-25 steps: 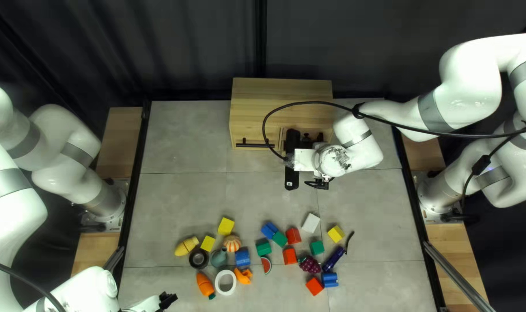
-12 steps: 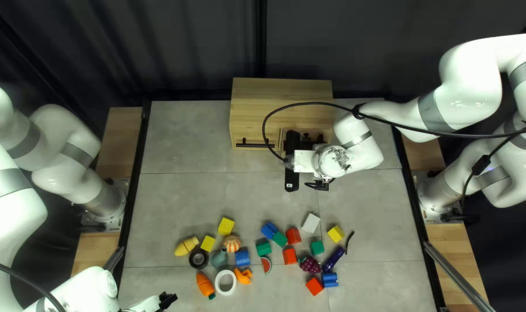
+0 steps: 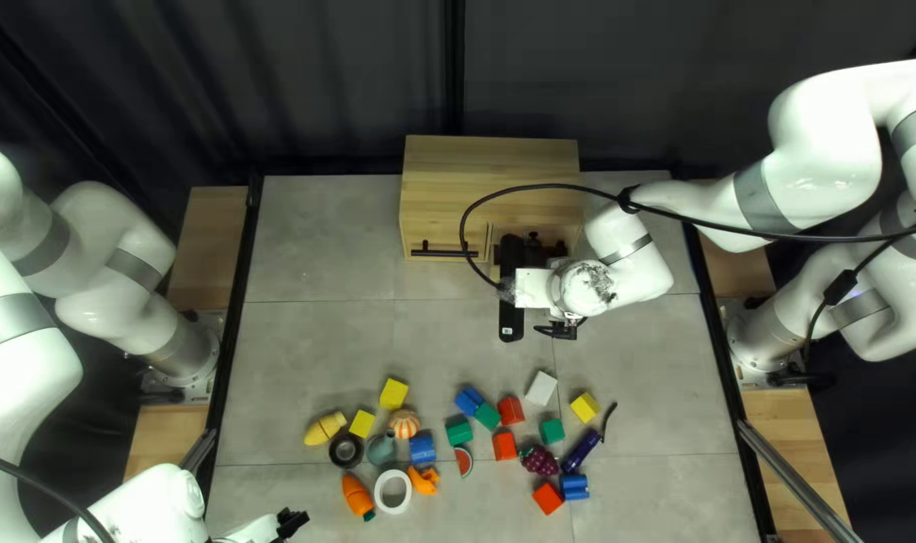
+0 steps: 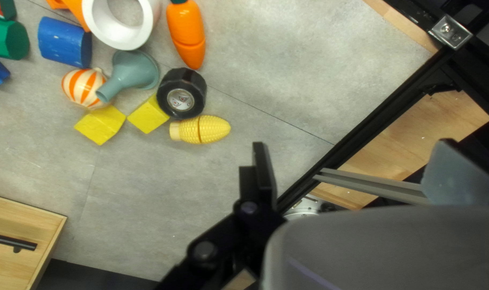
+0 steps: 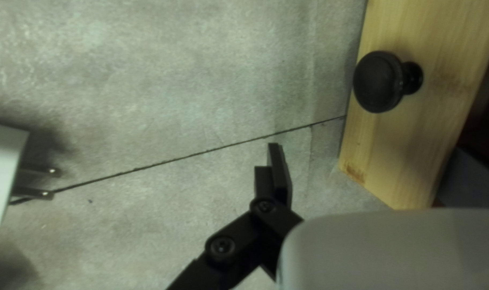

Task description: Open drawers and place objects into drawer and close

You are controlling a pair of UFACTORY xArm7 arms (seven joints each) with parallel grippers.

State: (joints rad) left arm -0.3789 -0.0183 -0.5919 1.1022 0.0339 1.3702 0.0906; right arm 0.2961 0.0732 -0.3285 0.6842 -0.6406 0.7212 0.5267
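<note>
- Viewing from above: wooden cabinet (image 3: 490, 166) seen upper centre; blocks (image 3: 422, 448) and toys (image 3: 356, 495) scattered lower centre.
- Left gripper (image 3: 293, 522), lower left, fingers held apart.
- Right gripper (image 3: 511, 312) positioned near cabinet front; fingers held apart.

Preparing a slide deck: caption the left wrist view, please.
Toy corn lies beside a black tape roll, with two yellow blocks nearby.

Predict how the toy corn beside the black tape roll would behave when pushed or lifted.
The toy corn would probably roll if pushed sideways, given its rounded body. Its crisp, molded-looking kernels suggest something stiff. The dark seam around its middle hints it might separate there.
</note>
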